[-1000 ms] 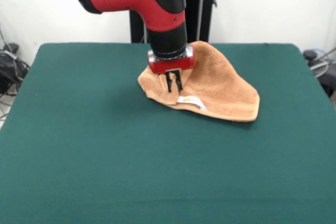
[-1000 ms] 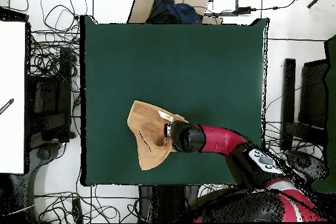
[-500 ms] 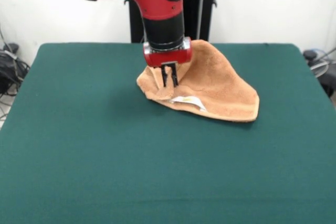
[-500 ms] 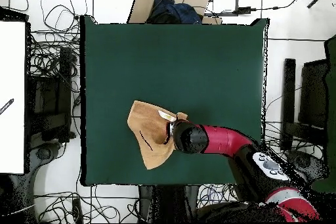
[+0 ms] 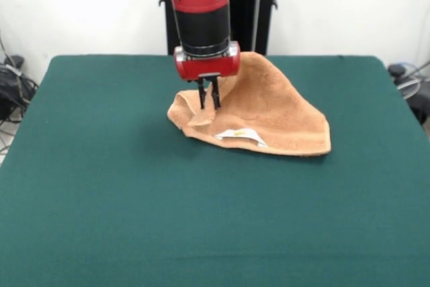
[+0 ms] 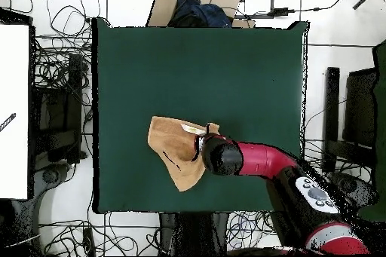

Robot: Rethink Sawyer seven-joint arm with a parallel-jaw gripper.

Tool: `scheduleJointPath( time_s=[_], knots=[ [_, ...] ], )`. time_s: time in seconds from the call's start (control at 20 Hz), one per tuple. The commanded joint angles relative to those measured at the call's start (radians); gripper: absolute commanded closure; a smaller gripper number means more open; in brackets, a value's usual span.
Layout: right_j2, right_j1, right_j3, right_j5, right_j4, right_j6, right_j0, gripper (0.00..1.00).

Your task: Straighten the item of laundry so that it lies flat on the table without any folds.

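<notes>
Now the hand (image 5: 208, 96) is pinched narrow on a raised fold of the towel (image 5: 269, 115), toward the towel's left side in the front view. Over the last second the arm has risen and drifted leftward, dragging the gripped corner with it, so the cloth's left edge has stretched outward and a small peak stands up under the fingers. I judge this the start of an unfolding pull: the doubled layer is being drawn off the rest, though the towel is still bunched into a rough triangle. It lies on the counter (image 5: 101, 193) toward the far middle, its white label (image 5: 236, 134) facing the camera on the near edge. Count: one towel, one label, one hand, one counter.
</notes>
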Motion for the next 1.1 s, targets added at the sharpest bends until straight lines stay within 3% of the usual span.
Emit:
scheduleJointPath(
  time_s=[0.05,0.3,0.7,0.95,1.1],
  knots=[
    [0.027,-0.03,0.023,-0.023,0.016,0.128,0.02,1.0],
    [0.01,-0.096,0.026,-0.002,0.014,0.132,0.06,1.0],
    [0.061,-0.107,-0.076,0.17,0.048,0.039,0.072,1.0],
    [0.089,-0.073,-0.109,0.184,0.039,0.01,0.054,1.0],
    [0.071,-0.097,-0.078,0.14,0.028,0.047,0.053,1.0]
  ],
)
